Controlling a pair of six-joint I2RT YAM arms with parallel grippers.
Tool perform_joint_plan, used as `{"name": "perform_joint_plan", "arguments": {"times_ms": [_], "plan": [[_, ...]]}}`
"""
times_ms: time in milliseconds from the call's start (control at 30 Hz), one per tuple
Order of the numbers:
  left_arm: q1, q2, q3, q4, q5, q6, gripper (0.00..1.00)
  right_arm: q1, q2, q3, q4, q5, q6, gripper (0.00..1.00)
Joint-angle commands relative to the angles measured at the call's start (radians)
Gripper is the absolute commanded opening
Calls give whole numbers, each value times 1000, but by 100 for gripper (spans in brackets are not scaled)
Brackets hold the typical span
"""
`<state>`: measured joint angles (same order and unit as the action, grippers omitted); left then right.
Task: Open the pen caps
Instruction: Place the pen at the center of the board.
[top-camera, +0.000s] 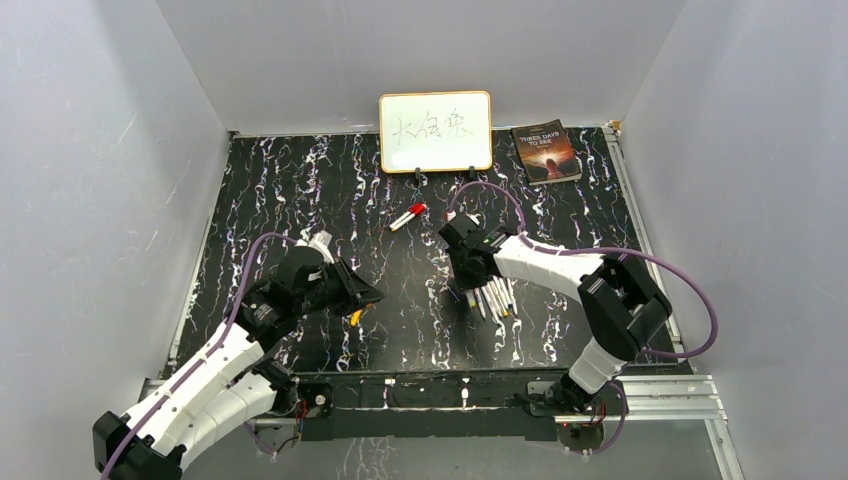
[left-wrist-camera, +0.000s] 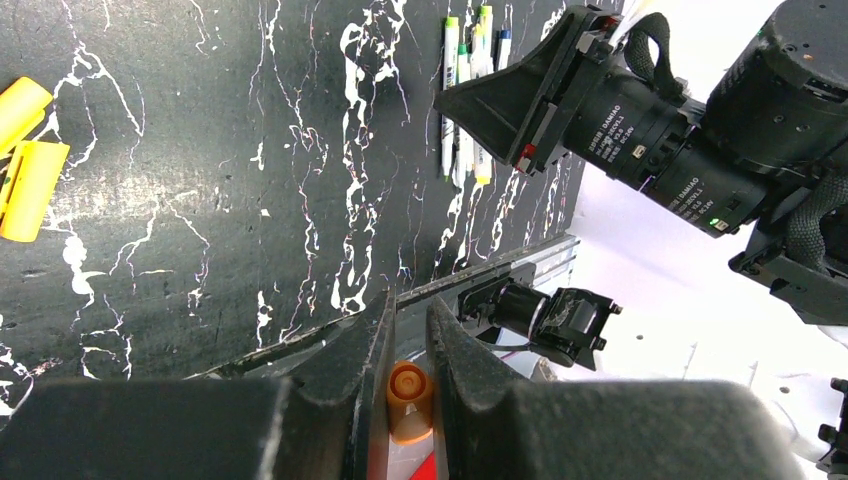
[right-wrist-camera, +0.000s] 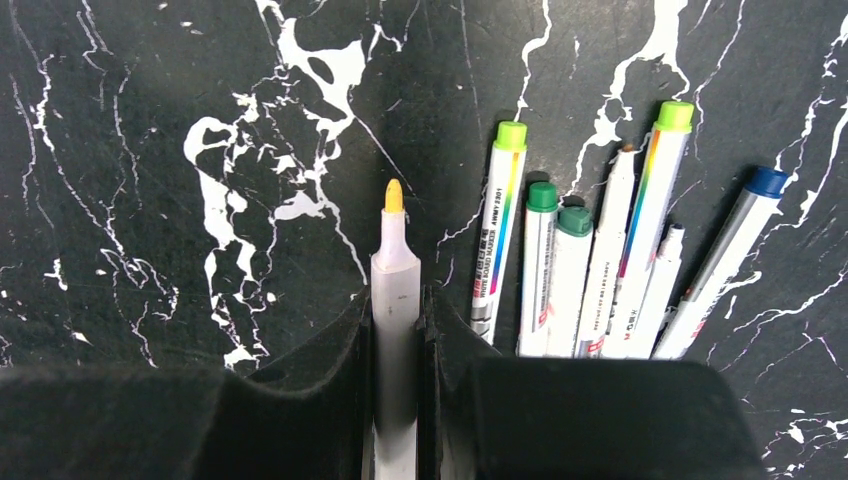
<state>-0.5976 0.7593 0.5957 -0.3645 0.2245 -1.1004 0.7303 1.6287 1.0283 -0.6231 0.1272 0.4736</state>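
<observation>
Left pincer (left-wrist-camera: 410, 306): clenched on a loose orange cap (left-wrist-camera: 408, 392). The cap end pokes up between the fingers. It sits over the near-left part of the desk (top-camera: 260, 190).

Right pincer (right-wrist-camera: 396, 305): clenched on a yellow-tipped pen (right-wrist-camera: 395, 262). White barrel, cap off, bare tip pointing out past the fingers. It is low over the desk, right of centre, toward the near edge.

Other task items:
- Bunch of pens (right-wrist-camera: 590, 270): lying side by side on the desk just beside the right pincer, touching each other. Lime, green and blue ends are showing. At least one has a bare tip.
- Two yellow caps (left-wrist-camera: 25, 160): loose on the desk, lying against each other. In the top view they are just beside the left pincer's tip, on its near side.
- Two red-capped pens (top-camera: 407, 216): side by side mid-desk toward the far edge, lying at an angle, well apart from both pincers.

Also on the desk:
- Whiteboard (top-camera: 435, 131): propped at the middle of the far edge, with writing on it.
- Book (top-camera: 546, 152): flat, near the far-right corner, just beside the whiteboard.
</observation>
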Motion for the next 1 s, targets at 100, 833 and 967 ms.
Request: {"name": "perform_joint_plan", "arguments": {"times_ms": [100,833,967], "plan": [[5,-18,13,-9,13,3,4,-15,0,-20,59,13,5,0],[5,-19,17,-18,10,7,4,-44,32,-64,88,-10,-7,5],[5,-15,17,-17,10,7,4,-45,32,-67,91,-15,-7,8]]}}
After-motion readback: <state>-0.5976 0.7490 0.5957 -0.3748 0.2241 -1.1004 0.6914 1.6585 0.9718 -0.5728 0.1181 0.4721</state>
